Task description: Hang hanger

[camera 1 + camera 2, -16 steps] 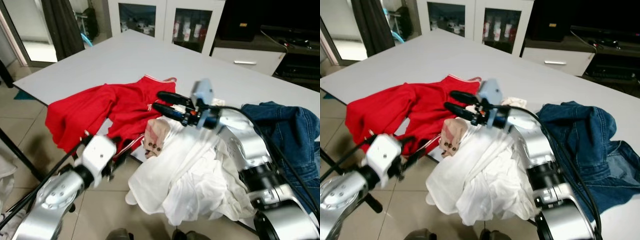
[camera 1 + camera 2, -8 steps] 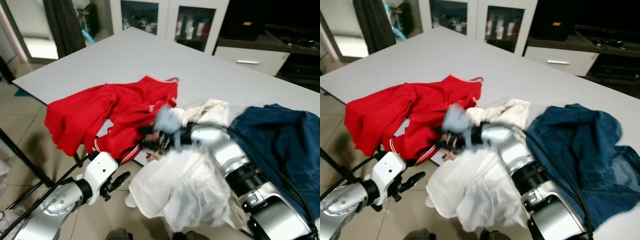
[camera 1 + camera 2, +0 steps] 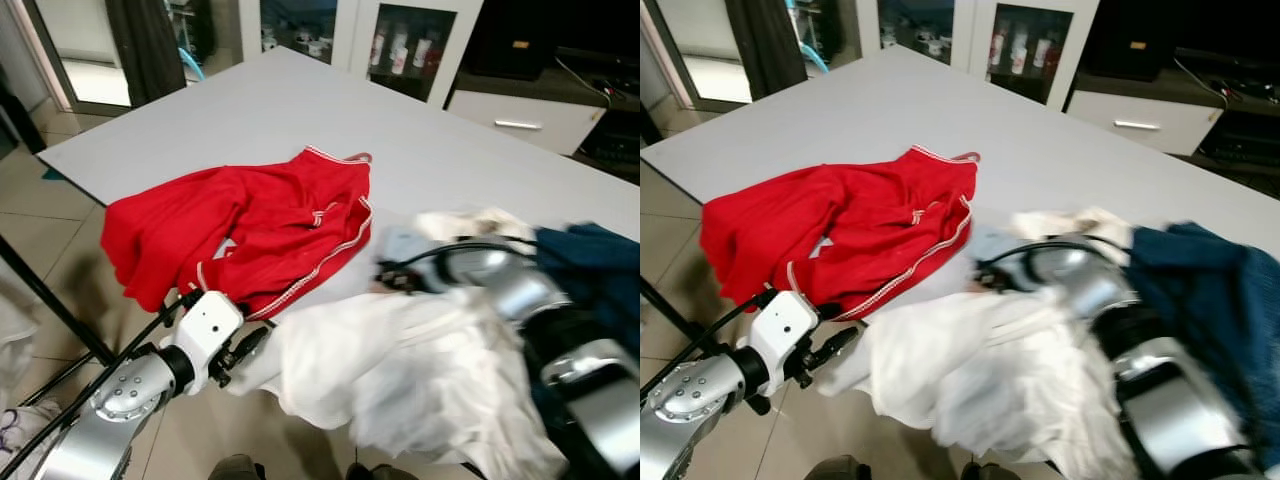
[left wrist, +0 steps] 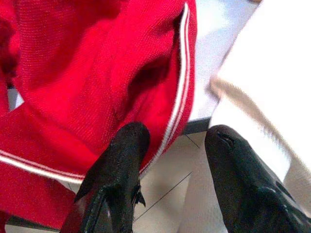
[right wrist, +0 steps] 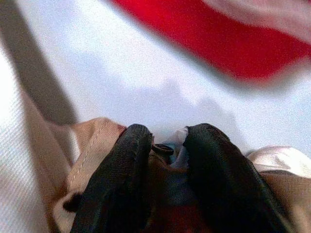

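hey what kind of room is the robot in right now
Probably a home living or dining room: a large grey table piled with a red knit garment and white cloth, white glass-door cabinets behind, tiled floor.

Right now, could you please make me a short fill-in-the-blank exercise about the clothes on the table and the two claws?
1. The garment with white stripes on its edge is ____ in colour.
2. The left claw hangs beside the table's edge with its fingers ____.
3. The right claw has its fingers closed on a piece of ____ fabric.
4. The big cloth that hangs over the table's edge is ____.

Missing words: red; open; beige; white
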Available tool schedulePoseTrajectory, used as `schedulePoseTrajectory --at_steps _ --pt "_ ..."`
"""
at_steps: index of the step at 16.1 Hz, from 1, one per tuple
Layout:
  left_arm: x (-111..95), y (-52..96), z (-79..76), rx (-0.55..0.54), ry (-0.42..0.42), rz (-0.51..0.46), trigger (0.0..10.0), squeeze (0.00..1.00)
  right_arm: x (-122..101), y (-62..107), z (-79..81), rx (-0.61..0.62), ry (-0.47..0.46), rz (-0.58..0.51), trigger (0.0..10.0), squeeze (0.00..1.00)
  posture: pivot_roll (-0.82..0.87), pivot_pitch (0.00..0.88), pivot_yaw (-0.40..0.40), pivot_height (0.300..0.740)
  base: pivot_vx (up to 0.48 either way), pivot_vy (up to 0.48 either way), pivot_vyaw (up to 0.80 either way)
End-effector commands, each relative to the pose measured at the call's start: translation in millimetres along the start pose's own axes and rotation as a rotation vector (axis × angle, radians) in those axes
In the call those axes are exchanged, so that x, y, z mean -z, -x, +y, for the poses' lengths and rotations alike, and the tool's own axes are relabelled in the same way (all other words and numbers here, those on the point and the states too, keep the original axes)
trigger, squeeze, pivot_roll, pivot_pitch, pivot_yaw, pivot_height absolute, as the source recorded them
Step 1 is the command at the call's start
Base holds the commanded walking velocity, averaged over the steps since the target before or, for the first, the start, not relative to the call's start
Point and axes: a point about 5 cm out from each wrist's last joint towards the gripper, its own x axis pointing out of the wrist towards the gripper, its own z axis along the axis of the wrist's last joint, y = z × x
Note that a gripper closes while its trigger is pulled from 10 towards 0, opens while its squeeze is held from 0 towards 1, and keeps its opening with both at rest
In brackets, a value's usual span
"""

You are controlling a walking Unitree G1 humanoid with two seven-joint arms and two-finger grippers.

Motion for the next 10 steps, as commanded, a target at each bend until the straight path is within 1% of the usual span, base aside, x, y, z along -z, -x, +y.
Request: schedulePoseTrajectory --at_steps 1,2,3,5,6,7,8,9,10 --pt "-5 -2.0 -2.5 0.008 -0.021 -0.015 10.0 0.00 33 13.3 1.8 -0.023 -0.059 0.123 10.0 0.00 0.10 0.075 -0.071 0.740 0.000 0.000 0.00" --pt "-6 -3.2 -3.0 0.011 -0.024 -0.017 10.0 0.00 44 22.1 2.8 -0.055 -0.051 0.160 10.0 0.00 0.10 0.075 -0.070 0.740 0.000 0.000 0.00" --pt "-8 -4.2 -2.7 0.012 -0.026 -0.025 10.0 0.00 61 33.9 6.4 -0.104 -0.060 0.201 10.0 0.00 0.09 0.076 -0.071 0.740 0.000 0.000 0.00" --pt "-9 -4.4 -1.2 0.010 -0.029 -0.030 10.0 0.00 85 51.0 11.7 -0.153 -0.112 0.247 10.0 0.00 0.09 0.079 -0.070 0.740 0.000 0.000 0.00" --pt "-9 -4.5 -1.0 0.009 -0.029 -0.031 10.0 0.00 91 54.9 11.8 -0.149 -0.127 0.262 10.0 0.00 0.09 0.079 -0.070 0.740 0.000 0.000 0.00" --pt "-9 -4.7 -0.8 0.009 -0.031 -0.031 10.0 0.00 103 64.4 3.6 -0.043 -0.142 0.307 10.0 0.00 0.09 0.079 -0.070 0.740 0.000 0.000 0.00" --pt "-8 -5.4 -1.6 0.013 -0.032 -0.032 10.0 0.00 95 64.6 -13.3 0.115 -0.154 0.270 10.0 0.00 0.09 0.079 -0.070 0.740 0.000 0.000 0.00" --pt "-9 -6.9 -3.1 0.019 -0.034 -0.036 10.0 0.00 74 63.2 -30.4 0.230 -0.158 0.156 10.0 0.00 0.09 0.079 -0.070 0.740 0.000 0.000 0.00" --pt "-11 -8.4 -3.5 0.020 -0.035 -0.043 10.0 0.00 52 62.0 -40.7 0.266 -0.154 0.027 10.0 0.00 0.08 0.081 -0.062 0.740 0.000 0.000 0.00"
